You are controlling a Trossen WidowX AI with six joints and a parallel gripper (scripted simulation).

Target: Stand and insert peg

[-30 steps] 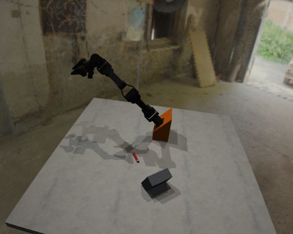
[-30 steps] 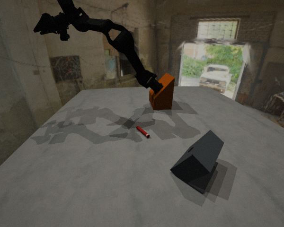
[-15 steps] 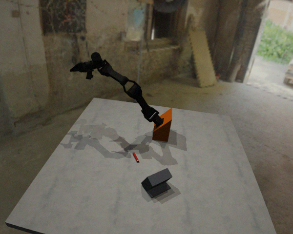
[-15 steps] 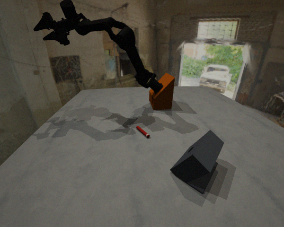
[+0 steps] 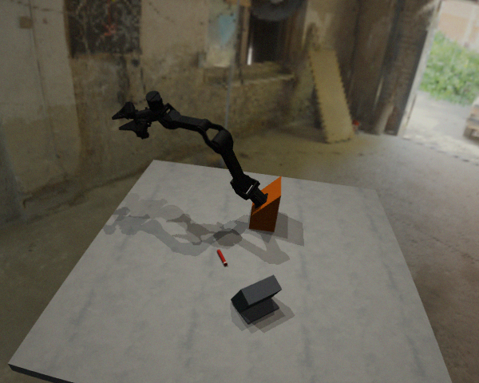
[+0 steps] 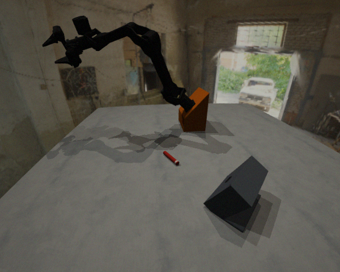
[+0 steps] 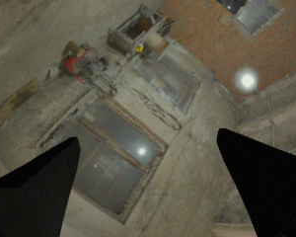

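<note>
Black and two-fingered, the parallel-jaw gripper [image 5: 123, 120] is seen raised high in the air at the end of the dark jointed arm [image 5: 227, 154], which is mounted on an orange wedge-shaped base block [image 5: 268, 210] standing on the grey marbled table top [image 5: 108, 321]. The fingers [image 6: 50, 39] are spread wide and nothing is held between them; in the wrist view only two dark pointed fingertips and blurred building walls between them are shown. The small red cylindrical peg [image 5: 221, 257] with its white band is found lying flat on the table, far below the gripper and well apart from it, off toward the arm's base side. Its banded end is turned away from the orange block in both the top and exterior views [image 6: 170, 157]. The dark grey sloped panel block [image 5: 257, 298] is placed farther still from the gripper, beyond the peg, resting on the table with a cast shadow beside it. A small dark hole [image 6: 228, 178] is visible in its sloped face in the exterior view. The peg and the panel are not touching. The arm's shadow is spread over the table beneath the gripper.
</note>
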